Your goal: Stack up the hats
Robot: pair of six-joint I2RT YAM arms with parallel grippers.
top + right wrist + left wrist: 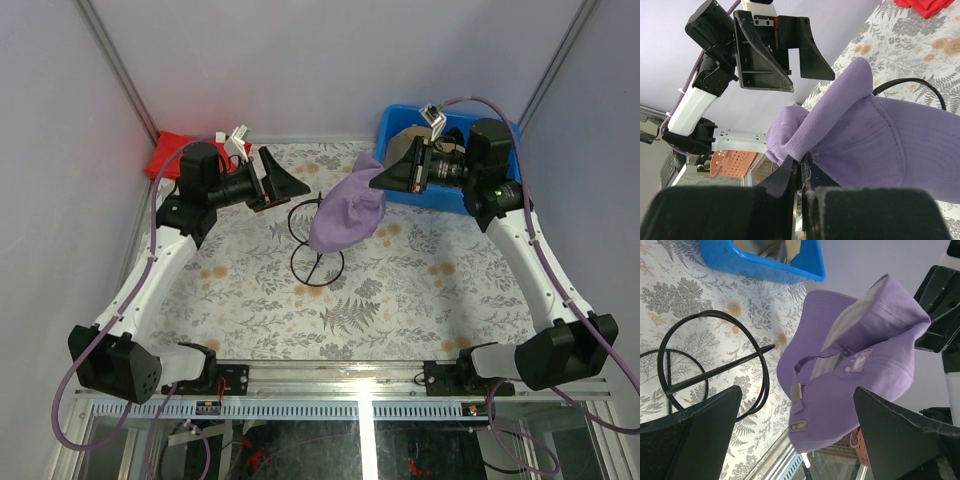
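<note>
While the lavender cap (347, 212) hangs in the air over the black wire stand (312, 250) at mid-table, only a fold of its fabric is pinched in the right gripper (380, 178), whose fingers are clamped tight on it. The rest droops limp, with the strap side facing the left gripper (285, 178), which hovers just beside the cap, jaws spread wide and empty. Something tan lies in the blue bin (395, 125) behind. So thin a pinch may slip. A limp cap lowered crookedly could snag the stand's rings or land crumpled, and a pull from the left fingers might tug it free.
</note>
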